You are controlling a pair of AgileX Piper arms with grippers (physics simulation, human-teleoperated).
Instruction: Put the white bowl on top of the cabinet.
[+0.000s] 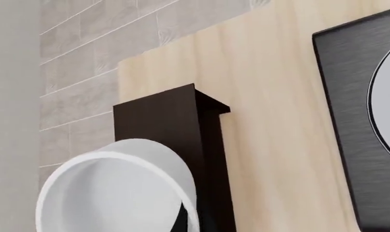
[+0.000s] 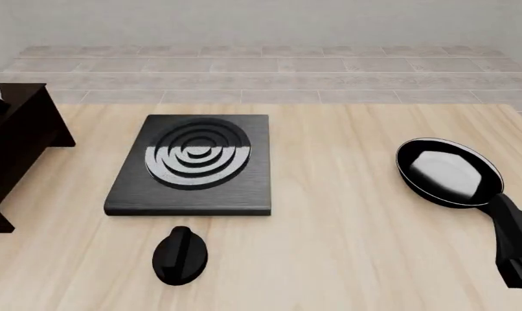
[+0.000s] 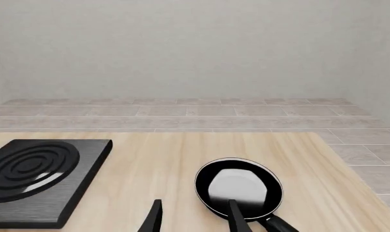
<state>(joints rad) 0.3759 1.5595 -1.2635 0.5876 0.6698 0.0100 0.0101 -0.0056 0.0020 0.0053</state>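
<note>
Pale wood grain covers the desk [image 2: 348,214], with grey tiled floor beyond its far edge and a plain wall behind. At the desk's left edge the white bowl [image 1: 117,188] shows best in the left wrist view, large and close, its open mouth turned toward the camera and its rim overlapping the cabinet [image 1: 175,125]; whether it touches the cabinet's top or hangs just clear of it I cannot tell. The left gripper's fingertips show at the bowl's rim, close together on it; in the front view only a sliver of white and black sits at the left border above the cabinet [image 2: 15,149], which is the arm with the bowl. The cabinet stands dark brown and tall against the desk's left edge, its flat top overhanging its sides.

Toward the middle of the desk, nearer the far edge, lies the stove plate [image 2: 192,162], black with silver concentric rings; just in front of it, toward the near edge, sits a small black knob [image 2: 181,254]. Near the right edge rests the frying pan [image 2: 449,172], black with a pale reflection inside, its handle pointing to the near right corner. The right gripper [image 3: 193,217] hovers over the pan's handle side, its two fingers [image 3: 237,217] spread apart and holding nothing.
</note>
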